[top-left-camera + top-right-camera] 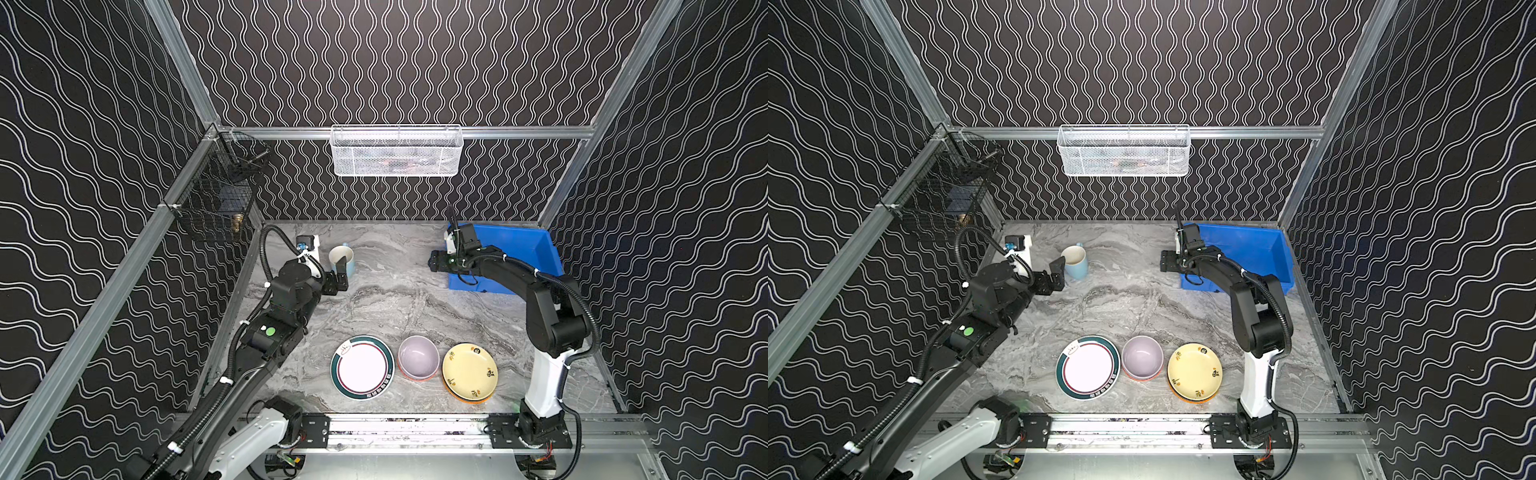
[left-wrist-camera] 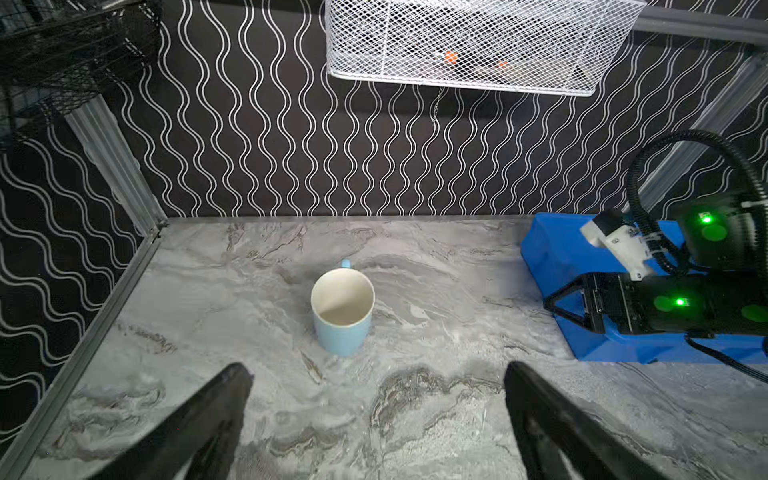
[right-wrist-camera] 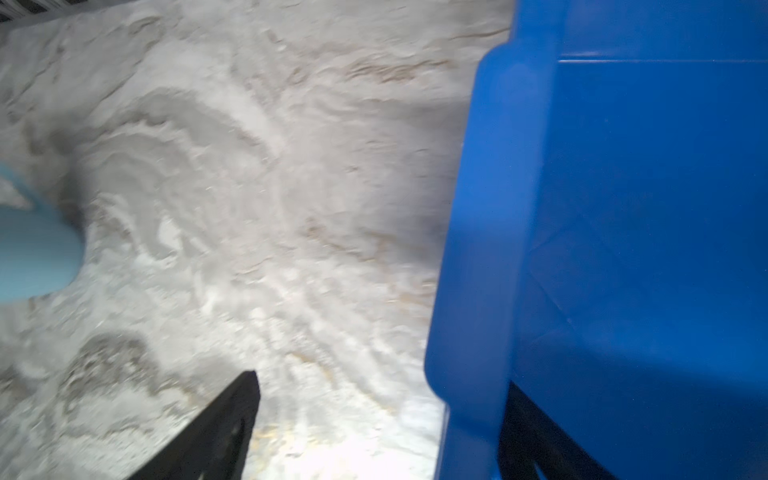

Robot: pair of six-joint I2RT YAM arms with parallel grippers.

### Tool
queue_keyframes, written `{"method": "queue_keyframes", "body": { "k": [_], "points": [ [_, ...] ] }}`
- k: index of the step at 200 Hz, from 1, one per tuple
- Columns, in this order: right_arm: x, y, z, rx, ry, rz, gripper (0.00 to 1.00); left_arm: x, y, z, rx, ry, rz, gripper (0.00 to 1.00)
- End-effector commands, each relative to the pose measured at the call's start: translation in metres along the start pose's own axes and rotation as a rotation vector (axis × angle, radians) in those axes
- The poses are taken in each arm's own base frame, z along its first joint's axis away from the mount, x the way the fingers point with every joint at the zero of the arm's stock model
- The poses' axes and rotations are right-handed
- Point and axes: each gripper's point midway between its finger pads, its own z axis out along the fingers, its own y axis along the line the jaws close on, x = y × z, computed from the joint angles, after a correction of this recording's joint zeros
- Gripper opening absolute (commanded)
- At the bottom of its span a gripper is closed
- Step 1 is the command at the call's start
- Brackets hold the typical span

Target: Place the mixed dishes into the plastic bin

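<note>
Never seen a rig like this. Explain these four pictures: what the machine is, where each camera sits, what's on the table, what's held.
Two robot arms, the left arm and the right arm, work over a marble table; each ends in two-fingered jaws. Two pictures come from an overhead camera pair; two from cameras on the wrists, looking past the jaws. On the table: a pale blue mug, a blue bin, a green-rimmed white plate, a lavender bowl, and a yellow plate stacked on an orange plate. Nothing is held: the left jaws stand open facing the mug, the right jaws open astride the bin's wall.
</note>
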Motion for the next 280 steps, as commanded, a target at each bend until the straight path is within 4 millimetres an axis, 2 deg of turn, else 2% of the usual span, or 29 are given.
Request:
{"method": "queue_keyframes", "body": {
  "k": [1,8,10,24,81,129,164,182,200,221,227,229,235,257,280],
  "points": [
    [0.007,0.032,0.002,-0.070,0.028,0.003,0.86,0.022,0.009,-0.007,-0.038,0.108,-0.013,0.99],
    [0.007,0.037,0.003,-0.081,0.032,0.003,0.86,0.026,0.009,-0.008,-0.040,0.124,-0.018,0.99],
    [0.011,0.049,0.003,-0.096,0.039,-0.014,0.86,0.026,0.010,-0.009,-0.042,0.127,-0.020,0.99],
    [0.019,0.072,0.006,-0.131,0.062,-0.036,0.86,0.032,0.011,-0.011,-0.045,0.154,-0.030,0.99],
    [0.053,0.149,0.015,-0.245,0.137,-0.095,0.86,0.042,0.017,-0.023,-0.059,0.178,-0.043,0.99],
    [0.077,0.191,0.016,-0.321,0.199,-0.140,0.87,0.048,0.021,-0.026,-0.079,0.211,-0.027,0.99],
    [0.092,0.212,0.008,-0.359,0.229,-0.179,0.87,0.051,0.024,-0.027,-0.096,0.228,-0.018,0.99],
    [0.085,0.215,-0.006,-0.369,0.210,-0.191,0.89,0.050,0.023,-0.027,-0.088,0.224,-0.021,0.99],
    [0.070,0.216,-0.032,-0.365,0.155,-0.221,0.91,0.048,0.019,-0.027,-0.066,0.208,-0.028,0.99],
    [0.052,0.205,-0.065,-0.300,0.088,-0.266,0.92,0.048,0.015,-0.023,-0.048,0.201,-0.045,0.99],
    [0.052,0.198,-0.068,-0.265,0.083,-0.274,0.92,0.049,0.014,-0.021,-0.044,0.203,-0.049,0.99],
    [0.046,0.198,-0.079,-0.265,0.062,-0.277,0.92,0.049,0.014,-0.020,-0.042,0.205,-0.050,0.99],
    [0.044,0.192,-0.090,-0.241,0.048,-0.284,0.92,0.050,0.011,-0.018,-0.033,0.210,-0.054,0.99],
    [0.051,0.165,-0.121,-0.146,0.050,-0.293,0.92,0.051,0.003,-0.012,-0.002,0.233,-0.059,0.99],
    [0.081,0.129,-0.146,-0.049,0.124,-0.261,0.90,0.055,-0.009,-0.007,0.060,0.247,-0.069,0.99]
  ]
}}
